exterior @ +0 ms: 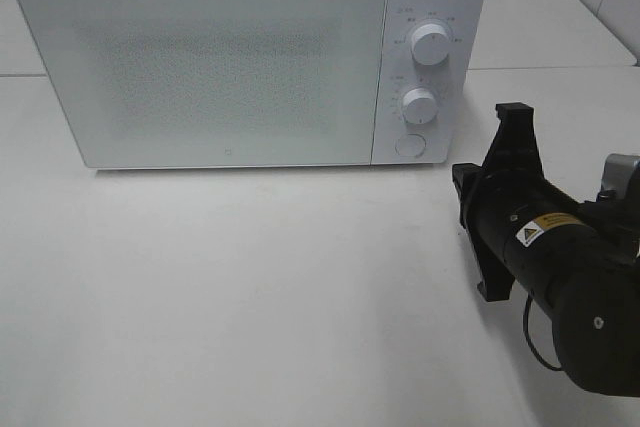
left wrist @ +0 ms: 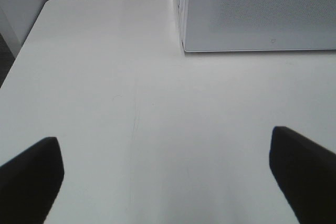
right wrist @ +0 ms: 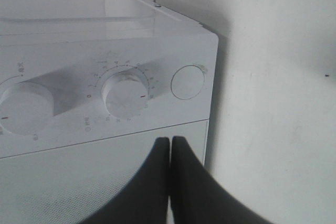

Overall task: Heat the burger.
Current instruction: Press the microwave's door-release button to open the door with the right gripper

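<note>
Now the right gripper (right wrist: 170, 141), fingers pressed together, points toward the round white button (right wrist: 187, 82) on the boxy white microwave (exterior: 220, 57), likely to push it, while the left gripper (left wrist: 163, 145) hangs spread.

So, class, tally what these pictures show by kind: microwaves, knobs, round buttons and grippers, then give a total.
Microwave: 1
Knobs: 2, the upper knob and the lower knob
Round button: 1
Grippers: 2, the left gripper and the right gripper
Total: 6
</note>
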Controlling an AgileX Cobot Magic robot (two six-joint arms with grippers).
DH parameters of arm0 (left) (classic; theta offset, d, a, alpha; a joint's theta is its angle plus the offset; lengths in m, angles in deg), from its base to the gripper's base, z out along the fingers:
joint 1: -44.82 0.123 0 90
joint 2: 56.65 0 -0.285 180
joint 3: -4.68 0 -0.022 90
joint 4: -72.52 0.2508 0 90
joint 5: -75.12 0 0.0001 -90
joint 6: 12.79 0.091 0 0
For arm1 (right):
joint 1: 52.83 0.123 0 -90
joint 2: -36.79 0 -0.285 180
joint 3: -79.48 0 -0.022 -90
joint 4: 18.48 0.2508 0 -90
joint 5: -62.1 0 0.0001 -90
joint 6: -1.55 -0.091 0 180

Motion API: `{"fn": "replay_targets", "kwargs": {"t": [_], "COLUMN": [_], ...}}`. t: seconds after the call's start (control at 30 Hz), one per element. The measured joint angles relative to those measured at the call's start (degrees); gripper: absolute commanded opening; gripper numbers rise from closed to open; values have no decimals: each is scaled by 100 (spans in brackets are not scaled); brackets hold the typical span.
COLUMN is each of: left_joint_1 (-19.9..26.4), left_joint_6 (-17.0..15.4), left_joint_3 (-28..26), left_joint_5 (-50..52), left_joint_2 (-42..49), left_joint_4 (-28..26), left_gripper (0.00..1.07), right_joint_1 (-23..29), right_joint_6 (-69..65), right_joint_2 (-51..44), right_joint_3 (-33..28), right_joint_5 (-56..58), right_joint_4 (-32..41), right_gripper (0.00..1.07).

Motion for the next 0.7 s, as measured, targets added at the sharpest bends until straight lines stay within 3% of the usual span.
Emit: {"fn": "replay_targets", "kwargs": {"t": [0.47, 0.7], "left_joint_1": [0, 0], "left_joint_6": [0, 0], "left_joint_3": [0, 0], "left_joint_5": [0, 0], "left_joint_2": [0, 0], "left_joint_4": [0, 0], "left_gripper": [100, 100], "right_joint_1": [-160, -693], "right_joint_6": [-63, -80], "right_joint_2": [716, 1026], "right_joint_3": [539, 1134], "right_joint_5": [69, 418], "right_joint_4": [-86, -447], "right_gripper": [0, 0]}}
